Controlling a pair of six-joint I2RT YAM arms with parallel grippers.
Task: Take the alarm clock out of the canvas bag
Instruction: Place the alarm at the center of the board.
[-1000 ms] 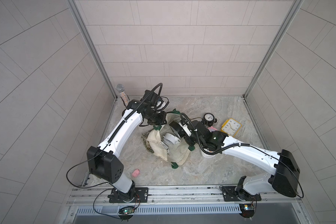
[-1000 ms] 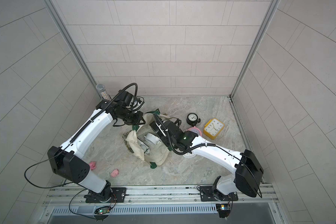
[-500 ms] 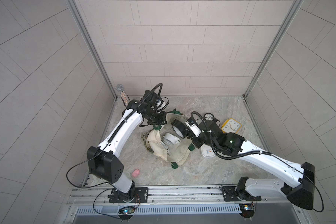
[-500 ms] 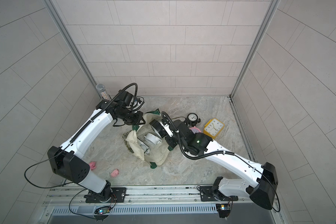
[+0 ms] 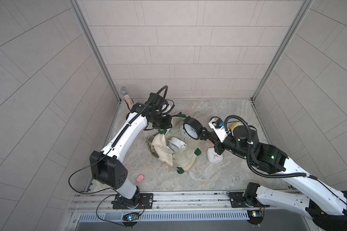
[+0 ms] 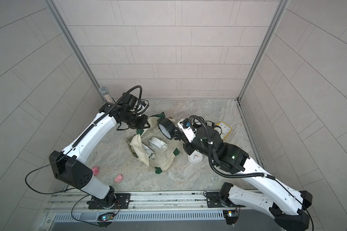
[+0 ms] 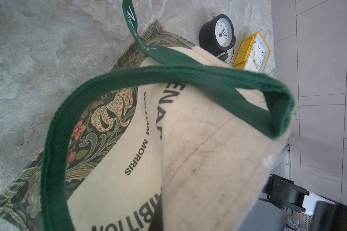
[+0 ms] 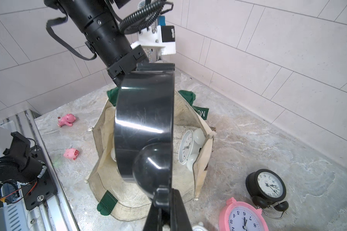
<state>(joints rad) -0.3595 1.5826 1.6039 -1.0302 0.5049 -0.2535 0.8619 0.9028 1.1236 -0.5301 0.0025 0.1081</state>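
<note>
Black alarm clock (image 5: 192,128) hangs over the canvas bag (image 5: 185,158), right tool (image 5: 204,133) clamped on it, left tool (image 5: 164,124) pinching the bag's rim.

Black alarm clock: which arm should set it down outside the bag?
Right. The right gripper is shut on the black alarm clock, held above the canvas bag; the left gripper is shut on the bag's top edge.

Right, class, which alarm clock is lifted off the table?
The big black alarm clock, held by the right claw above the canvas bag; the others lie in the bag or on the table.
</note>
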